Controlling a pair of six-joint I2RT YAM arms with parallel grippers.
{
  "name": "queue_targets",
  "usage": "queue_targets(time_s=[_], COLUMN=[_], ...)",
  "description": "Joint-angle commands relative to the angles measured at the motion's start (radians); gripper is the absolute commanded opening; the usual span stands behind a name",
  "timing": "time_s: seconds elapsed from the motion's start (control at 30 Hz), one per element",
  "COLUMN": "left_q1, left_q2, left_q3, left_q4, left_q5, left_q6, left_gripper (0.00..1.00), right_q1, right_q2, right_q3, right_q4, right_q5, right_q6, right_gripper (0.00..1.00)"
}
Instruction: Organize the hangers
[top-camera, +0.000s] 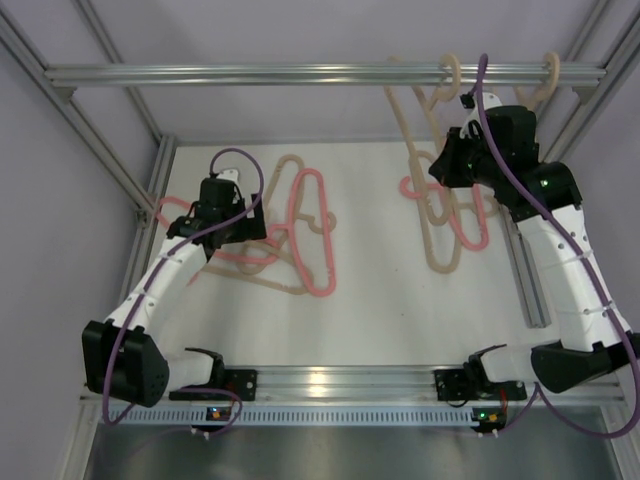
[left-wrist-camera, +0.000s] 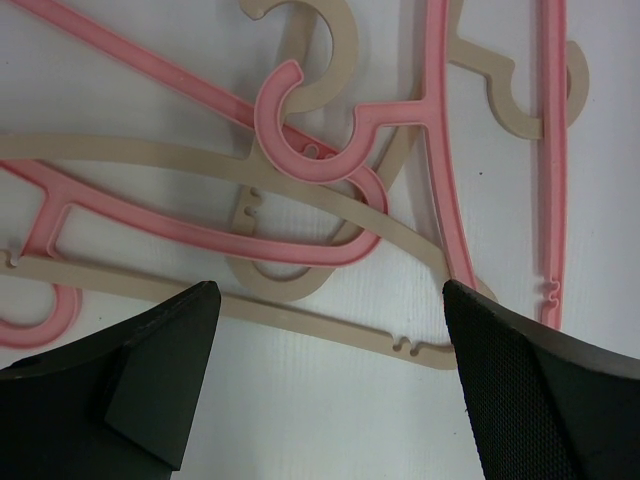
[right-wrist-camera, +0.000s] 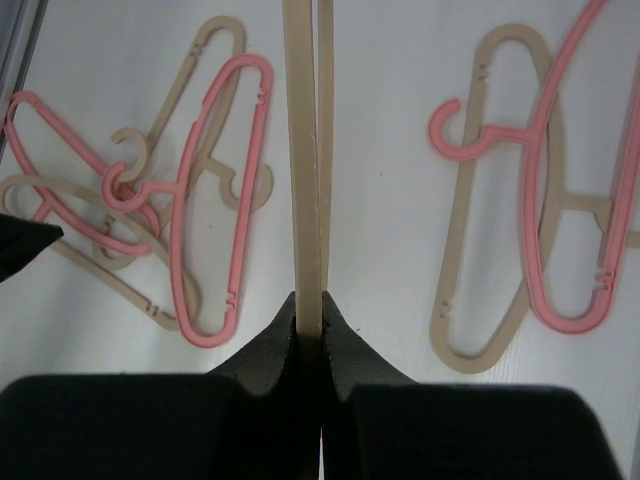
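Note:
A tangled pile of pink and beige hangers (top-camera: 300, 235) lies on the table's left half. My left gripper (top-camera: 228, 218) hovers low over it, open and empty. In the left wrist view its fingertips (left-wrist-camera: 170, 350) straddle a beige hanger's bar (left-wrist-camera: 340, 328), with a pink hook (left-wrist-camera: 300, 150) beyond. My right gripper (top-camera: 452, 165) is raised at the back right and shut on a beige hanger (right-wrist-camera: 308, 150). That hanger's hook (top-camera: 449, 72) is over the top rail (top-camera: 250, 74). A second beige hook (top-camera: 549, 72) hangs on the rail further right. A pink (top-camera: 470, 225) and a beige hanger (top-camera: 440, 240) lie below.
Aluminium frame posts stand at both sides, and a metal strip (top-camera: 528, 280) runs along the table's right edge. The arm bases sit on the near rail (top-camera: 340, 380). A purple cable (top-camera: 500, 140) loops over my right arm.

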Motion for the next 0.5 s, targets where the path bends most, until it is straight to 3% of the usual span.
queue_targets(time_s=[0.0,0.47], left_q1=[0.003,0.005], left_q2=[-0.037,-0.05], left_q3=[-0.008,-0.014], left_q4=[0.004,0.004], left_q5=[-0.026,-0.044], left_q6=[0.017,0.017], left_gripper=[0.97,0.97], right_q1=[-0.023,-0.046], right_q2=[0.01,0.065], right_q3=[0.048,0.032], right_q4=[-0.023,0.008], right_q5=[0.024,0.077], right_q6=[0.015,0.037], right_gripper=[0.0,0.0])
